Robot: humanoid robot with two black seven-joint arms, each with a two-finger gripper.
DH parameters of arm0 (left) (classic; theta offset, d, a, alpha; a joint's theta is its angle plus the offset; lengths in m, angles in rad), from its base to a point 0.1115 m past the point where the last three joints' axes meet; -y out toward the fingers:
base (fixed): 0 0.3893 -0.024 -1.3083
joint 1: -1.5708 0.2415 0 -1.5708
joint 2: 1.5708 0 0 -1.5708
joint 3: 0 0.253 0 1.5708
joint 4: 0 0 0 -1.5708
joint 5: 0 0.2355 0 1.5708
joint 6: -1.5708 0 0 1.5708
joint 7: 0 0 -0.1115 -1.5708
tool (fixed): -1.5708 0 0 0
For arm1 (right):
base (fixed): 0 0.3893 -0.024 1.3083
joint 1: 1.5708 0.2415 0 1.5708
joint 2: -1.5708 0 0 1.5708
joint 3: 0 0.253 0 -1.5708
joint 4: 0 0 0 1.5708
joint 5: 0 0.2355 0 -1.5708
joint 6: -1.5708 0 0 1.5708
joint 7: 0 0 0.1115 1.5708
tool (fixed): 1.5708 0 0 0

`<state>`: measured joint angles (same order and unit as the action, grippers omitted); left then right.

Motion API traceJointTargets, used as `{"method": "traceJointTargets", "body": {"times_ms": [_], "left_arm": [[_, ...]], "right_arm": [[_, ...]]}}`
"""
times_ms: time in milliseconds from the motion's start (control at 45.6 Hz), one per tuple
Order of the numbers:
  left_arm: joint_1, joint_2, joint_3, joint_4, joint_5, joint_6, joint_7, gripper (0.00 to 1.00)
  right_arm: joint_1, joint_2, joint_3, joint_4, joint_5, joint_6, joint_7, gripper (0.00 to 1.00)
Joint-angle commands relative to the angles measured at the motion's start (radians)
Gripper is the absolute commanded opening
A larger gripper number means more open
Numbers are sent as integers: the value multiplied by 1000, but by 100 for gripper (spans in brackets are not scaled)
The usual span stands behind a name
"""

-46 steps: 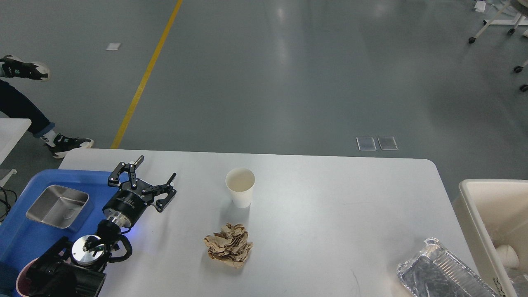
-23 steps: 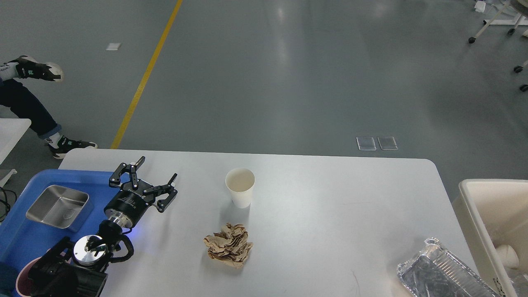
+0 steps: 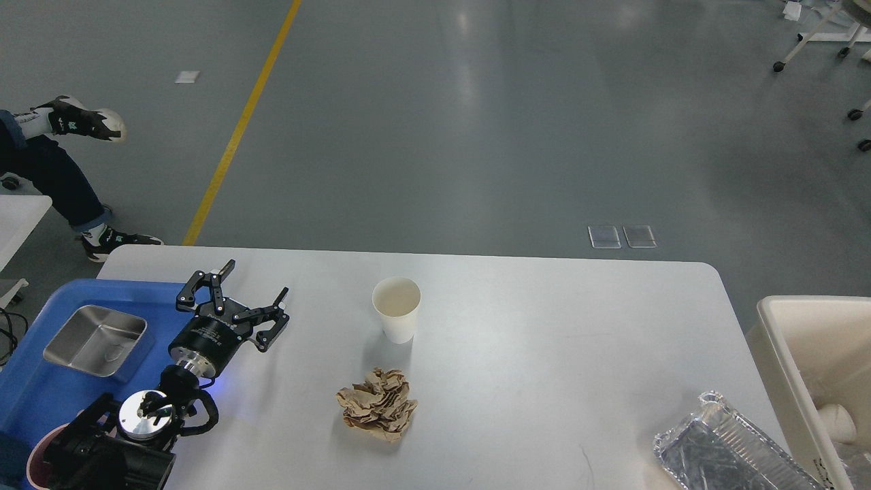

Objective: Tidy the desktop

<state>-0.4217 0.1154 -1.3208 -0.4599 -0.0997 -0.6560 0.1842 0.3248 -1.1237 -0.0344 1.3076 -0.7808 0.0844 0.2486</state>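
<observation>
The white desktop [image 3: 544, 354] fills the lower part of the head view. On it stand an upright white paper cup [image 3: 396, 308], a crumpled brown paper ball [image 3: 376, 403] in front of the cup, and a foil tray [image 3: 728, 449] at the near right corner. My left gripper [image 3: 257, 280] hovers over the desktop's left side, beside the blue tray [image 3: 41, 395], open with nothing between its fingers. It is well left of the cup. My right gripper is out of view.
A steel rectangular pan [image 3: 96, 339] lies in the blue tray, and a pink cup rim [image 3: 34, 457] shows at the lower left. A cream bin [image 3: 816, 367] stands off the right edge. A seated person's legs [image 3: 47, 177] are at the far left.
My left gripper has shifted very slightly to the left and stays open. The person's raised foot has moved to the right. The objects on the desktop have not moved.
</observation>
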Motion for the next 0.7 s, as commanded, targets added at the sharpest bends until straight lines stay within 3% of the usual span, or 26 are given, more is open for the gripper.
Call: {"method": "traceJointTargets", "body": {"times_ms": [0,66,527,681], "left_arm": [[1,3,0,1,0,4,0,98],[3,4,-1,1,0,6,0,98],[17,12,-5,0,0,7,-2,98],[12,30,-9,0,0,4,1,98]], "right_arm": [[3,38,1,-33,0,6,0,8],[3,50,2,-39,0,8,0,0],[13,67,25,-59,2,3,3,0],[14,39,51,-8,6,14,29,0]]}}
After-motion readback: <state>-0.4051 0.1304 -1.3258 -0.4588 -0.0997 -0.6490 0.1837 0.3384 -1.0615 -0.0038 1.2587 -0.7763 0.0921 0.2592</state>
